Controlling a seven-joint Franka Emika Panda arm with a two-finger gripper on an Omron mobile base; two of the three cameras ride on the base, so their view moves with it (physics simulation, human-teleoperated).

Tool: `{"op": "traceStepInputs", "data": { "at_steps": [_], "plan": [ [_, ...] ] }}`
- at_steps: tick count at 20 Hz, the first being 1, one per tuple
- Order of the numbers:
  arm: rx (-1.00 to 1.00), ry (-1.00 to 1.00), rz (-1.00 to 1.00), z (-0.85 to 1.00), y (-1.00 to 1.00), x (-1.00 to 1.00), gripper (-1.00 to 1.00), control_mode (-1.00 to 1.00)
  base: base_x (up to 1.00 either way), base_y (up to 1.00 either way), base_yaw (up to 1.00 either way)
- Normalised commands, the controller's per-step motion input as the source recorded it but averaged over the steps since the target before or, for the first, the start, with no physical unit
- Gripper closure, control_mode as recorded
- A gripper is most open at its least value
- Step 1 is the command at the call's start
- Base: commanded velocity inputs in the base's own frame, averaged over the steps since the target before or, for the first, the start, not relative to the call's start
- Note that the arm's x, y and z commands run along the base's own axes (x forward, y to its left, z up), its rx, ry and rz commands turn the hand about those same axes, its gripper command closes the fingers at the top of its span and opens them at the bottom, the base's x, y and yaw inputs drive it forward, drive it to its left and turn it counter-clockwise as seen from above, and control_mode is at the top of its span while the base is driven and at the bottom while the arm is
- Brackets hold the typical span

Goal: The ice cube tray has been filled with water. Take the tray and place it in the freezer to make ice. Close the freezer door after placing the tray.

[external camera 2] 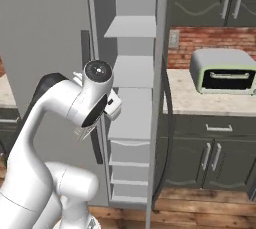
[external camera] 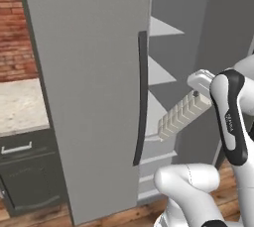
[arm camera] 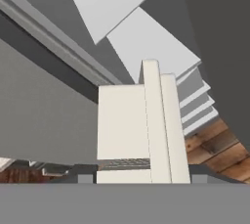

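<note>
Ice cube tray (external camera: 182, 114), pale grey-white and ribbed with small square cells, was pinched at one short end by the end effector (external camera: 199, 83) and jutted away from it, slanting downward toward the open freezer (external camera: 163, 97). In the left base view the held end sat just under the end effector's white body, and the free end reached past it to hang in front of the freezer's white shelves (external camera: 161, 75), near the long dark handle (external camera: 141, 97) of the grey door (external camera: 89, 87) on the end effector's far side. The jaws were pressed together on the tray's end, one on each side.

In the hand view the tray (arm camera: 146, 125) rose straight up from between the end effector (arm camera: 141, 175) tips, a broad pale face beside two narrow ridges, with the stacked freezer shelves (arm camera: 146, 42) beyond it and a strip of wooden floor (arm camera: 219, 149) beside the lower shelves.

In the right base view the arm's wrist covered most of the tray; a small pale corner (external camera 2: 113, 104) showed at the edge of the freezer (external camera 2: 132, 73) opening. Off to the side of the end effector, past the freezer door (external camera 2: 161, 98) seen edge-on, a toaster oven (external camera 2: 225, 71) stood on the kitchen counter (external camera 2: 200, 100).
</note>
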Motion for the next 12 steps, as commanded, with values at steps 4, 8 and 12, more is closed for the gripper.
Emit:
{"op": "traceStepInputs", "data": {
  "at_steps": [4, 8, 12],
  "plan": [
    [0.00, 0.00, 0.00, 0.00, 0.00, 0.00, 1.00, 1.00, 0.37, 0.04, -0.22],
    [0.00, 0.00, 0.00, 0.00, 0.00, 0.00, 1.00, 1.00, 0.32, 0.13, -0.19],
    [0.00, 0.00, 0.00, 0.00, 0.00, 0.00, 1.00, 1.00, 0.22, 0.16, -0.14]
  ]
}}
